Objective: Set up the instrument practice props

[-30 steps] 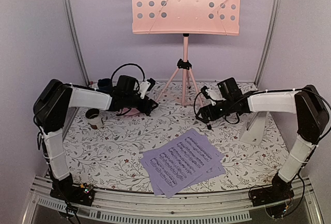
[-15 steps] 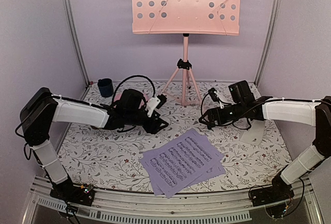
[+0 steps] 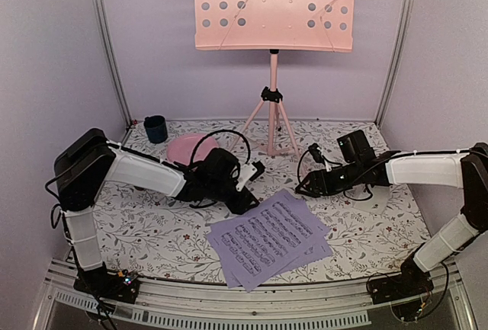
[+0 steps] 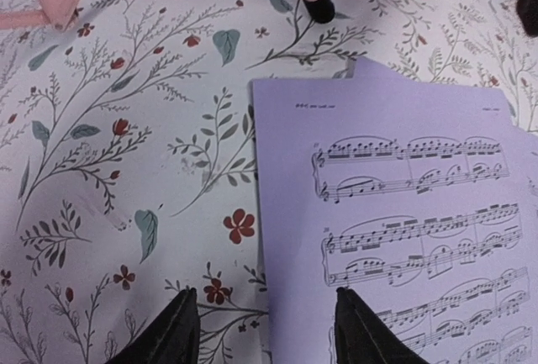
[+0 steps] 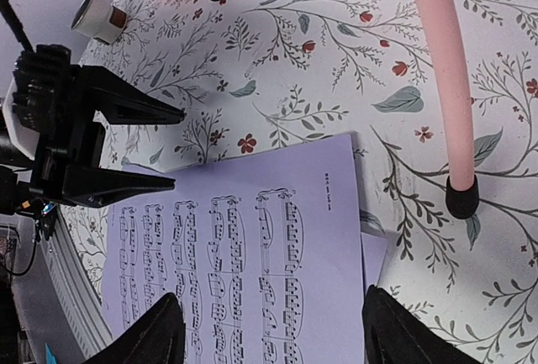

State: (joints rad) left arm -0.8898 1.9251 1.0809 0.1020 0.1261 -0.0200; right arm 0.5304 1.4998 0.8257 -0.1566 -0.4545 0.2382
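The pink music stand (image 3: 271,6) stands on its tripod (image 3: 271,116) at the back centre. The lavender sheet music pages (image 3: 271,238) lie flat on the floral table at the front centre. My left gripper (image 3: 253,199) is open and low, its jaws straddling the pages' left edge (image 4: 265,330). My right gripper (image 3: 303,187) is open and empty just above the pages' far corner (image 5: 277,339). The white metronome (image 3: 377,205) stands at the right, mostly hidden behind my right arm.
A round pink plate (image 3: 187,147) and a dark blue cup (image 3: 155,128) sit at the back left. A small white cup (image 5: 97,18) lies near the plate. A tripod leg (image 5: 441,78) with a black foot ends close to my right gripper.
My left arm has swung from the back left over the plate down to the pages' left edge. My right gripper has moved a little to the front, toward the pages.
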